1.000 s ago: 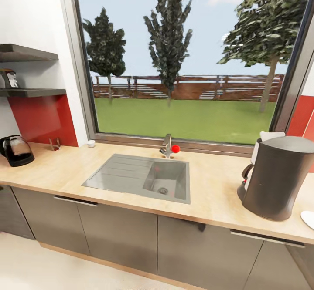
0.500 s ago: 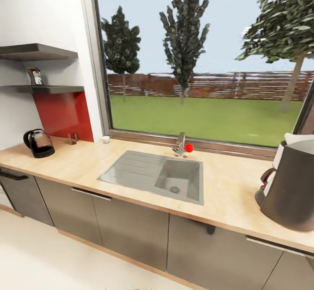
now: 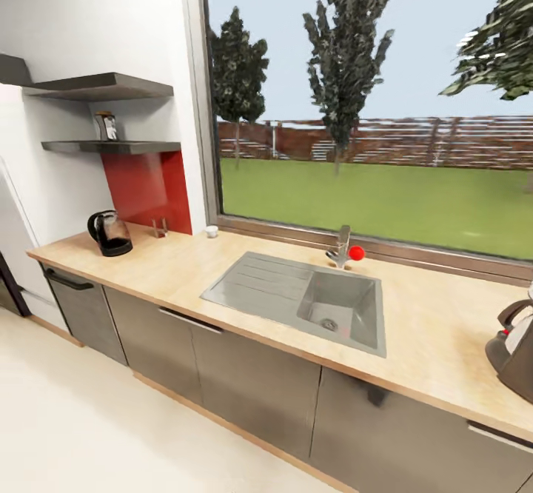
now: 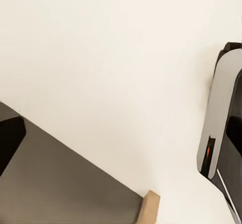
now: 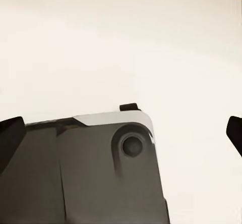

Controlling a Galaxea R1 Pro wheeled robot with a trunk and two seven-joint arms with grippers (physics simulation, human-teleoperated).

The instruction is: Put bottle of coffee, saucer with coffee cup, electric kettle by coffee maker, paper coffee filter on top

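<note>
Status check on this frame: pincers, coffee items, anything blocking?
Pincers: both open in wrist views. Electric kettle on kitchen countertop far left; bottle of coffee on kitchen shelf; coffee maker at right edge. Sink between; nothing obstructing.

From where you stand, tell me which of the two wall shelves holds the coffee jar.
The lower shelf: the bottle of coffee stands on it, just above the red panel. The upper shelf is above the jar.
</note>
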